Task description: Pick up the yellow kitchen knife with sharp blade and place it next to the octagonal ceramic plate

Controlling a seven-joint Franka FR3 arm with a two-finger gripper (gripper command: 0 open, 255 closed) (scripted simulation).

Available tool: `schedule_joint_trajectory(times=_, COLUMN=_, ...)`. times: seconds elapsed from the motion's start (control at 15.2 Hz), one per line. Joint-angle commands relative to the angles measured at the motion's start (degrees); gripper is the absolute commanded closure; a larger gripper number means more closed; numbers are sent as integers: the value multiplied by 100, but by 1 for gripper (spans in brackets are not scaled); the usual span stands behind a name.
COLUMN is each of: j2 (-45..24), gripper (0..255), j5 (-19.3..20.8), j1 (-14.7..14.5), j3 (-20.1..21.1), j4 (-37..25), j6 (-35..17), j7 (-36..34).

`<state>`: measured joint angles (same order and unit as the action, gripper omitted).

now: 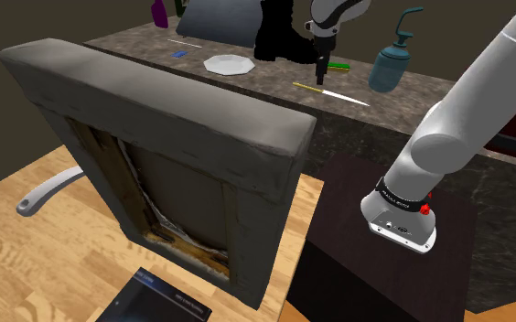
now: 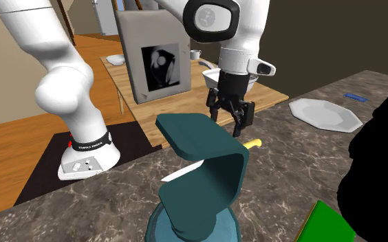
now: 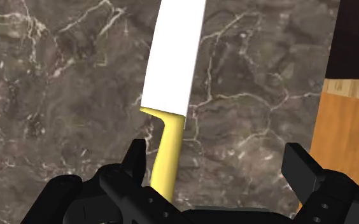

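Hovering above the counter [image 1: 265, 82]: gripper [image 3: 218, 168] spread wide, nothing held, over the yellow handle of the knife [image 3: 170, 95]. Knife lies flat on dark marble, white blade pointing away from the plate [image 1: 227, 64], which sits well apart along the counter.

Risk: in the wrist view the handle lies close to one finger [image 3: 133, 162], not centred. A straight descent may land that finger on it and skid or spin the knife. The handle is thin and flat on stone, so the pads could slip over it. Black boot [image 1: 279, 37] stands near the likely carry path.

Count: 1 knife, 1 plate, 1 boot, 1 teal dispenser [image 1: 392, 66], 2 fingers
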<state>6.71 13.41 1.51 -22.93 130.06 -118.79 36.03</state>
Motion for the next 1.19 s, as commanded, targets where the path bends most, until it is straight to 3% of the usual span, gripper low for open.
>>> schedule_joint_trajectory(times=0.0, j2=-523, gripper=0, j5=-137, j1=36, j3=-125, j4=-301, j6=-235, j7=394)
schedule_joint_trajectory(times=0.59, j2=-966, gripper=0, j5=-246, j1=121, j3=-188, j4=-87, j6=-887, j7=559)
schedule_joint_trajectory(times=1.06, j2=-966, gripper=0, j5=-246, j1=121, j3=-187, j4=-87, j6=-886, j7=558)
schedule_joint_trajectory(times=1.12, j2=-966, gripper=255, j5=-246, j1=121, j3=-187, j4=-87, j6=-886, j7=558)
